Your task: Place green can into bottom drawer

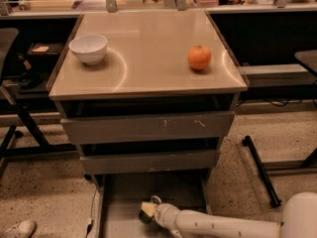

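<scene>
The bottom drawer (124,192) is pulled out under the two upper grey drawers, showing its flat grey floor and side rails. My gripper (147,212) reaches in from the lower right on a white arm and sits low over the drawer floor near its middle. It is shut on the green can (145,210), a small dark-green shape at the gripper's tip; most of the can is hidden by the gripper. I cannot tell whether the can touches the floor.
On the cabinet top (148,58) stand a white bowl (88,48) at the left and an orange fruit (199,57) at the right. The two upper drawers (148,127) stick out slightly. Black table legs (260,170) stand on the speckled floor at the right, a chair base at the left.
</scene>
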`<state>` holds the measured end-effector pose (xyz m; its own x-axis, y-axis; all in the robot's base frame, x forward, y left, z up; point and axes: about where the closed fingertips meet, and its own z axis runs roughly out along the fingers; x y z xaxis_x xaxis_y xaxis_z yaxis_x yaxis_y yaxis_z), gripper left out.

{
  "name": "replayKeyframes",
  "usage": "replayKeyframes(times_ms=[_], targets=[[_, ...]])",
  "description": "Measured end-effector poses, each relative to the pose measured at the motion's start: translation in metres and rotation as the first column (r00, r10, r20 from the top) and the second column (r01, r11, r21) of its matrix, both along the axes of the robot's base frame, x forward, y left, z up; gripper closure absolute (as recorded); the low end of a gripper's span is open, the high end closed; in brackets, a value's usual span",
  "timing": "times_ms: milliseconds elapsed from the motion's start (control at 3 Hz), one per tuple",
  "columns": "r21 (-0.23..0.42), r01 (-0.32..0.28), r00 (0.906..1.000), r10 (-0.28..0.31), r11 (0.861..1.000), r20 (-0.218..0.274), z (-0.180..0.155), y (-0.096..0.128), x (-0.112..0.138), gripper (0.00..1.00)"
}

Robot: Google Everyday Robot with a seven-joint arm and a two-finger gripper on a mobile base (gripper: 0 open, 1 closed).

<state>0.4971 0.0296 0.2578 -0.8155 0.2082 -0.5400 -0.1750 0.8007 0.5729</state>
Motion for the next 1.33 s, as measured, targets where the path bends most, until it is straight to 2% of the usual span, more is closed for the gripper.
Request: replayKeyframes(times_ms=[333,667,1333], targets=[[-0.061,0.095,0.9949,-0.093,0.994,0.041,-0.016,-0.013,0.014,1.00],[-0.139,0.173,0.9836,-0.165,0.975,0.073,-0.033,-0.023,0.023,1.00],[-0.265,0.259,0.9644,-0.233,0.929,0.125,-0.059,-0.035,0.040,1.00]])
